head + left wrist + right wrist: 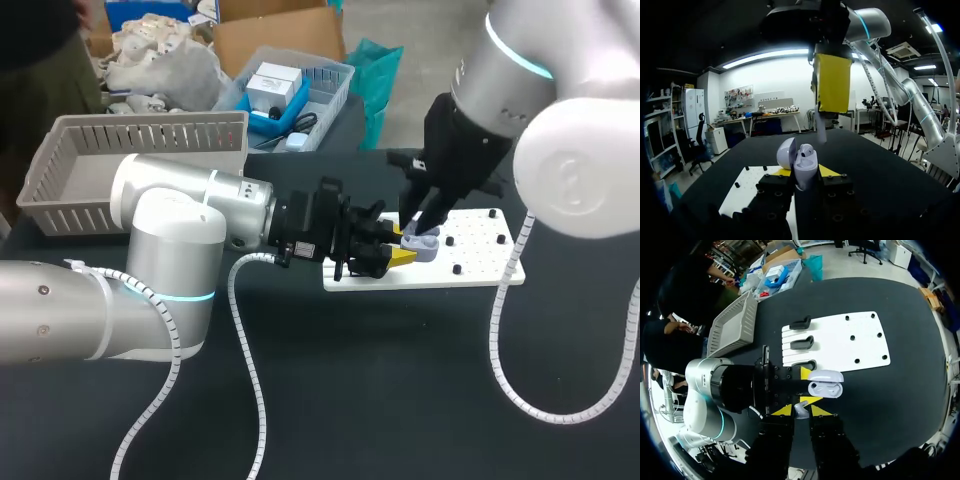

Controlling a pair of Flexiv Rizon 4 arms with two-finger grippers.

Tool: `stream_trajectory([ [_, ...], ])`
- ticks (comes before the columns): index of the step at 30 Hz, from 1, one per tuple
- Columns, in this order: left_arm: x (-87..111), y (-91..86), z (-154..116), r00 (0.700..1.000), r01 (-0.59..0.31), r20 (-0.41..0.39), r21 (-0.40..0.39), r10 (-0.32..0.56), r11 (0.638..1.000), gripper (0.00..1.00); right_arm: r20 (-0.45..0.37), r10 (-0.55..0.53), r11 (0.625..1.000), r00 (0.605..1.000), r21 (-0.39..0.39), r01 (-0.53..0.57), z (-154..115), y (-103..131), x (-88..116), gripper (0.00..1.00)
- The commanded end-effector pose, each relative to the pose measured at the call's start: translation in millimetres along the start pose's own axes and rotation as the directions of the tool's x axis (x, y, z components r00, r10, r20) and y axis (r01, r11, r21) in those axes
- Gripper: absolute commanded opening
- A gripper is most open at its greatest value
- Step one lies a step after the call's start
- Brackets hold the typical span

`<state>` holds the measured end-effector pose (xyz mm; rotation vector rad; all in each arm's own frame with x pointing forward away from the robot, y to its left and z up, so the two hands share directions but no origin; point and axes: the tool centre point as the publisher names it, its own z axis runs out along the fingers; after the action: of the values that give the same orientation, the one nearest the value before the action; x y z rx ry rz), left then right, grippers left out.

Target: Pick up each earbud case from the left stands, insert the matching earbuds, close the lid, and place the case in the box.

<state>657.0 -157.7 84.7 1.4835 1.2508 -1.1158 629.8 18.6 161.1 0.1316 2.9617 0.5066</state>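
Your left hand [805, 173] clamped on the open case [804, 161], lid [785, 151] tipped back, at the white board [840, 347] edge on the dark counter [900, 390], your right hand [801, 412] just above it, pinching an earbud [801, 408], grey box [60, 190] well apart.

Left arm [170, 225] extended rightward, left gripper [398, 248] clamped on earbud case [805, 164], right gripper [422, 226] directly above, pinching earbud [801, 411]

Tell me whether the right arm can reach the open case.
Probably yes: the right gripper, holding an earbud, hangs over the case, lid open in the left gripper; nothing between.
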Motion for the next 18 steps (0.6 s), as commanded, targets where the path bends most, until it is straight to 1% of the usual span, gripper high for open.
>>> stream_trajectory([
  [1, 0.1, -1.0, -0.2, 1.000, -0.001, 0.000, -0.003, 0.001, 1.000, 0.00, 0.017, 0.006, 1.000, 1.000, -0.007, -0.006, 4.5, -2.4, 3.2, 0.00],
  [18, 0.1, -1.0, -0.2, 1.000, -0.001, 0.000, -0.003, 0.001, 1.000, 0.00, 0.021, 0.013, 0.999, 1.000, -0.029, -0.012, 12.8, -5.8, -5.0, 0.00],
])
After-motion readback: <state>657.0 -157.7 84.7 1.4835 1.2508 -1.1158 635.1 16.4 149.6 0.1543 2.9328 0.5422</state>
